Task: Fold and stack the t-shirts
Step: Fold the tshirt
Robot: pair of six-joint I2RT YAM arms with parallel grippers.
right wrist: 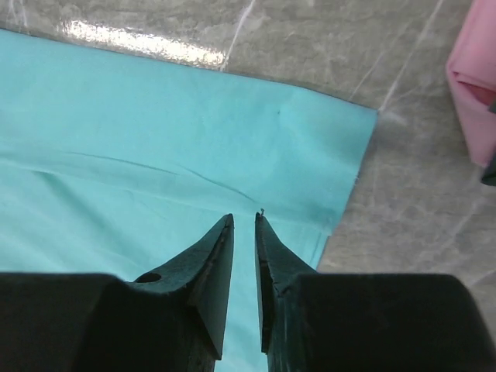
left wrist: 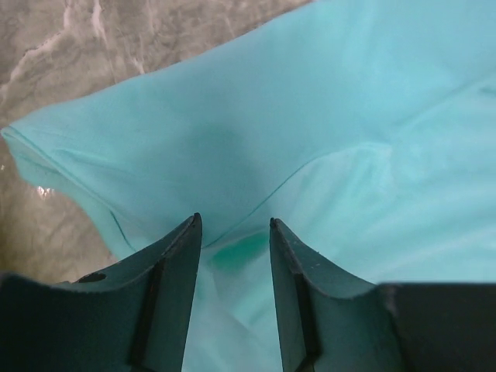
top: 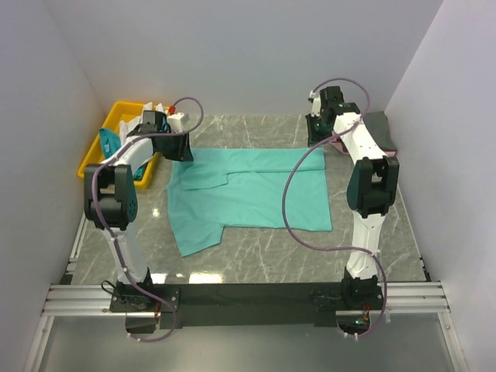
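A sea-green t-shirt [top: 248, 194] lies spread on the marble table, its far strip folded over and one sleeve pointing toward the near left. My left gripper [top: 183, 147] is at its far left corner. In the left wrist view it [left wrist: 232, 223] is open, low over the shirt [left wrist: 310, 116], with cloth showing between the jaws. My right gripper [top: 319, 133] is at the far right corner. In the right wrist view it [right wrist: 242, 217] has only a narrow gap, well above the flat shirt [right wrist: 155, 139]. A dark grey t-shirt [top: 380, 130] lies folded at far right. A pink t-shirt [right wrist: 473, 85] lies beside the corner.
A yellow bin [top: 116, 116] stands at the far left and holds teal cloth [top: 110, 142] and white items. White walls close in the left, far and right sides. Purple cables loop over both arms. A metal rail [top: 248, 298] runs along the near edge.
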